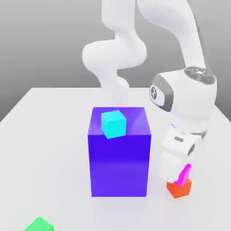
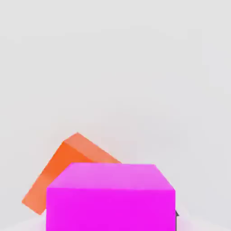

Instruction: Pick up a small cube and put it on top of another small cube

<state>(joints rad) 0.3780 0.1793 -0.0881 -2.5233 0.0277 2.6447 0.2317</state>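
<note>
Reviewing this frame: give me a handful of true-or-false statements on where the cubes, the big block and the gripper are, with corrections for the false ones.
1. The cyan cube sits on top of the big blue-purple block. True.
2. The gripper is shut on the magenta cube. True.
3. The orange-red cube sits on the blue-purple block. False: it rests on the table, on the exterior view's right of the block.
4. The green cube is stacked on the cyan cube. False: it lies on the table near the front edge, on the exterior view's left.
5. The magenta cube is right above the orange-red cube. True.
</note>
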